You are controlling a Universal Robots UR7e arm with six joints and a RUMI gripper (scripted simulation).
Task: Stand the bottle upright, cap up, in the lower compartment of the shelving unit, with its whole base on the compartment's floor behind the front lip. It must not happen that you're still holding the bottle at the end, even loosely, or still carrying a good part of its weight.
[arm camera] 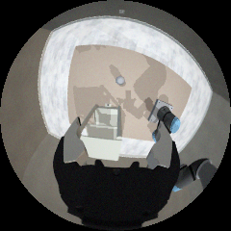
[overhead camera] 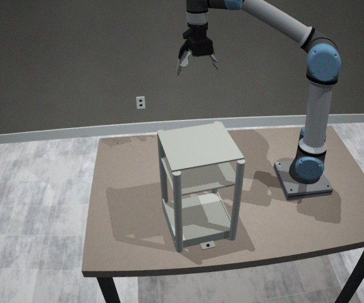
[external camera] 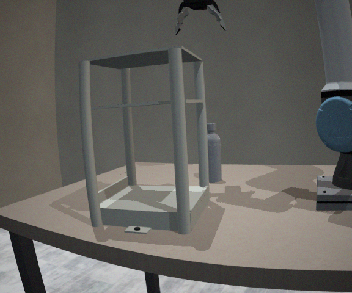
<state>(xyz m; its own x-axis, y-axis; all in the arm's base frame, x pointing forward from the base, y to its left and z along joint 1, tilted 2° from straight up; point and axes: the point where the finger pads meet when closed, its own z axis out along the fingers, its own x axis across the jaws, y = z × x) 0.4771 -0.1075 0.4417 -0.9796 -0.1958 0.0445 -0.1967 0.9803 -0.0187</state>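
Note:
The grey-blue bottle (external camera: 214,157) (arm camera: 120,80) stands upright, cap up, on the table beyond the shelving unit (overhead camera: 201,143) (external camera: 179,141) (arm camera: 102,148). A rear post hides part of its left side in the exterior view, and the unit hides it in the top view. The lower compartment's floor (overhead camera: 205,216) (external camera: 151,196) holds nothing, and a low lip (overhead camera: 205,238) (external camera: 138,217) runs along the side facing the top and exterior views. My gripper (overhead camera: 198,72) (external camera: 200,32) (arm camera: 118,119) is open and empty, high above the level of the unit's top, away from the bottle.
The unit has corner posts, a middle shelf (overhead camera: 201,182) and a top panel. A small plate with a black dot (overhead camera: 207,245) (external camera: 137,228) lies at its base. The arm's base plate (overhead camera: 309,190) (arm camera: 160,110) stands on the table (overhead camera: 126,215) to the right in the top view.

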